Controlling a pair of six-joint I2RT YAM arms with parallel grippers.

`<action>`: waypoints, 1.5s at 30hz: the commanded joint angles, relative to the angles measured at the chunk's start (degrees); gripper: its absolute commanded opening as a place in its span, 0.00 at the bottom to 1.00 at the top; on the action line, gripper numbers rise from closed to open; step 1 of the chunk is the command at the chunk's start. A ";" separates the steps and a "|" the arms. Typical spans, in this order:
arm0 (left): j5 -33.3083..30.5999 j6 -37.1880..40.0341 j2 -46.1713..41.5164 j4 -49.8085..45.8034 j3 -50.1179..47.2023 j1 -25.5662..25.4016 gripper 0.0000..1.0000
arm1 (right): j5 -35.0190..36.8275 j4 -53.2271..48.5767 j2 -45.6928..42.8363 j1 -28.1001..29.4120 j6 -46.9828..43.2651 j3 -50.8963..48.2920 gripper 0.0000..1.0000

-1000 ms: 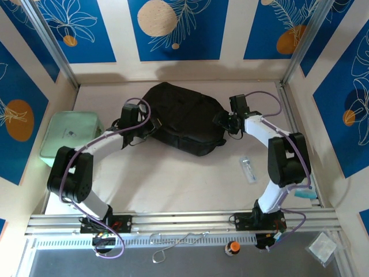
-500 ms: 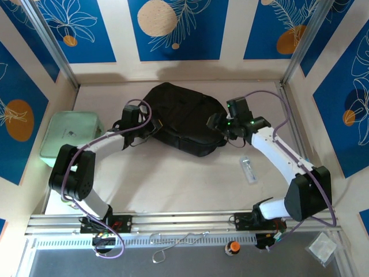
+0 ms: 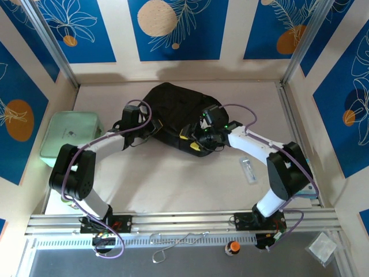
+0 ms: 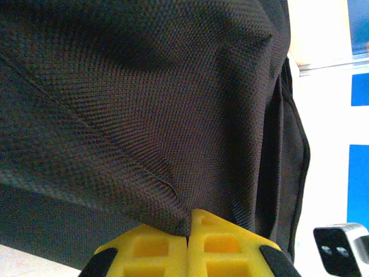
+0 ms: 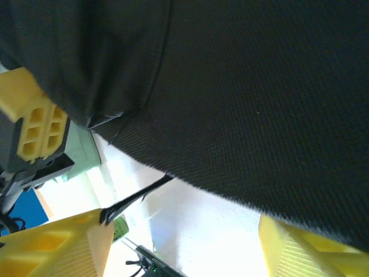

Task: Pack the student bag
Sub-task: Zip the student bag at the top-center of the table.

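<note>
The student bag [image 3: 176,109], a large black fabric backpack, lies at the middle of the table. At its left edge my left gripper [image 3: 149,131] is shut, and the left wrist view shows its yellow fingertips [image 4: 189,222] pinching a fold of the bag [image 4: 144,104]. My right gripper [image 3: 192,140] stands open at the bag's near edge. In the right wrist view its fingers [image 5: 63,248] are wide apart below the black fabric [image 5: 242,86], and a thin black cord [image 5: 135,199] hangs from the edge towards the left finger.
A mint-green zip case [image 3: 69,134] lies at the left wall, beside the left arm. A small clear tube [image 3: 248,169] rests on the table inside the bend of the right arm. Walls close in the back and both sides.
My right arm has swung left from the bag's right end to its near edge, and its jaws have opened wider. The left gripper has held its pinch on the bag.
</note>
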 commanded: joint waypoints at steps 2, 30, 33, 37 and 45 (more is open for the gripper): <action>3.67 0.16 0.00 2.46 -0.42 -0.05 0.00 | -0.98 0.90 1.50 0.01 3.82 2.88 0.69; 3.60 -0.03 0.21 2.72 -0.77 -0.03 0.00 | 0.70 1.75 2.98 -0.37 3.84 3.56 0.25; 3.46 -0.02 0.30 2.64 -0.77 0.00 0.00 | 0.16 2.38 2.65 -0.29 4.06 2.57 0.23; 3.37 0.00 0.39 2.55 -0.60 -0.01 0.00 | 0.69 2.30 2.25 -0.06 4.11 1.65 0.18; 2.72 0.17 0.74 2.28 -0.76 0.00 0.00 | 2.56 1.65 0.19 0.59 3.94 -0.44 0.08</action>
